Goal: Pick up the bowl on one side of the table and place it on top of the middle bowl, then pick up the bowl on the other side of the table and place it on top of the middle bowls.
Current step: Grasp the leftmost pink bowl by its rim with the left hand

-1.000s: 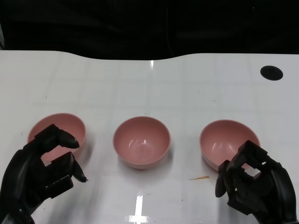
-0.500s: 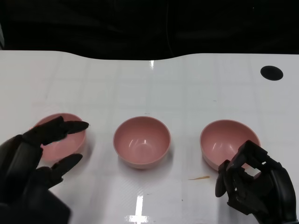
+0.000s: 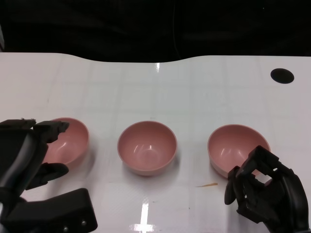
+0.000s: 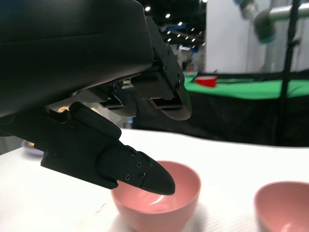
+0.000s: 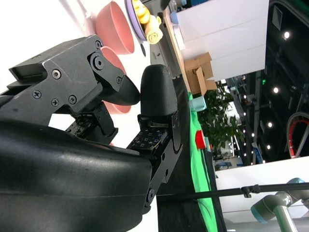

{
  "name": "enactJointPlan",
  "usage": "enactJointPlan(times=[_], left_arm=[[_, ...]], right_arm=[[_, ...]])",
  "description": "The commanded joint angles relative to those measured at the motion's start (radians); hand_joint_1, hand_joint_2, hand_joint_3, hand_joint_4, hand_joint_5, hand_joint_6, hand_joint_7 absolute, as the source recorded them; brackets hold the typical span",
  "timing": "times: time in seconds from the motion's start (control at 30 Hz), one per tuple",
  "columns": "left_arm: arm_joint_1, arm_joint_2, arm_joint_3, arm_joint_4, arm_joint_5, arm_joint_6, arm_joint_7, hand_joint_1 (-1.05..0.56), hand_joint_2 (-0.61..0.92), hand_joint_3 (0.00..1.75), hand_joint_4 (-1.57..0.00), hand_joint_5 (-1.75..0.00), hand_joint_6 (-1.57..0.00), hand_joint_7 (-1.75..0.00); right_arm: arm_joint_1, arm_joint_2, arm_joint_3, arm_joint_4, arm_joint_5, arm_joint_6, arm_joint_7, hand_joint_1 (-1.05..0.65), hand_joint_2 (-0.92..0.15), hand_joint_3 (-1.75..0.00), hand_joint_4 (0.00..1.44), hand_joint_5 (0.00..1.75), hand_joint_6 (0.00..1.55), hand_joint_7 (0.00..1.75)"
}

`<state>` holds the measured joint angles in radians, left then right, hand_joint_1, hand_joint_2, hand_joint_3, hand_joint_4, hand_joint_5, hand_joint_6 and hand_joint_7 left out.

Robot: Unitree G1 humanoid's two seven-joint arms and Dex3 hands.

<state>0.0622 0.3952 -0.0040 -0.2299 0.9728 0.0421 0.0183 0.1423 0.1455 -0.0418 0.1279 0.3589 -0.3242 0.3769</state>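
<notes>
Three pink bowls stand in a row on the white table: the left bowl, the middle bowl and the right bowl. My left hand hovers at the left bowl's near-left rim with its fingers spread and nothing in them. In the left wrist view the fingers reach over the left bowl, with the middle bowl beyond. My right hand sits just in front of the right bowl, fingers curled in and holding nothing. The right wrist view shows its curled fingers and a bowl behind them.
A black round spot marks the table's far right. A thin orange sliver lies in front of the right bowl. The table's back edge meets a dark background.
My left hand has uncurled and spread its fingers, turning and shifting left beside the left bowl. The right hand and all three bowls have not moved.
</notes>
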Motion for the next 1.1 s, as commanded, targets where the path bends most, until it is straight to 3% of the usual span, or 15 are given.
enactJointPlan(times=[0.03, 0.37, 0.8, 1.1], left_arm=[[-0.063, 0.037, -0.028, 0.119, 0.000, 0.017, -0.003, -0.79, 0.78, 0.02, -0.59, -0.01, -0.66, 0.00], [-0.220, 0.076, -0.125, 0.407, -0.060, -0.004, 0.003, -0.87, 0.91, 0.03, -0.46, 0.00, -0.53, 0.00], [-0.376, 0.061, -0.274, 0.682, -0.100, -0.036, 0.042, -0.93, 0.92, 0.18, -0.39, -0.01, -0.46, 0.00], [-0.473, 0.036, -0.338, 0.872, -0.142, -0.081, 0.104, -0.74, 0.92, 0.17, -0.44, -0.02, -0.49, -0.01]], right_arm=[[-0.002, -0.008, -0.003, 0.001, 0.003, -0.007, 0.005, -0.06, -0.60, -1.11, 0.91, 1.75, 0.75, 1.52], [-0.009, -0.006, -0.003, 0.009, 0.002, -0.014, 0.001, -0.06, -0.61, -1.10, 0.91, 1.75, 0.75, 1.53], [-0.001, 0.003, 0.001, -0.003, -0.008, -0.016, -0.023, -0.06, -0.58, -1.14, 0.93, 1.75, 0.75, 1.56], [-0.004, -0.001, 0.000, 0.003, -0.002, -0.021, -0.013, -0.06, -0.58, -1.16, 0.92, 1.75, 0.74, 1.56]])
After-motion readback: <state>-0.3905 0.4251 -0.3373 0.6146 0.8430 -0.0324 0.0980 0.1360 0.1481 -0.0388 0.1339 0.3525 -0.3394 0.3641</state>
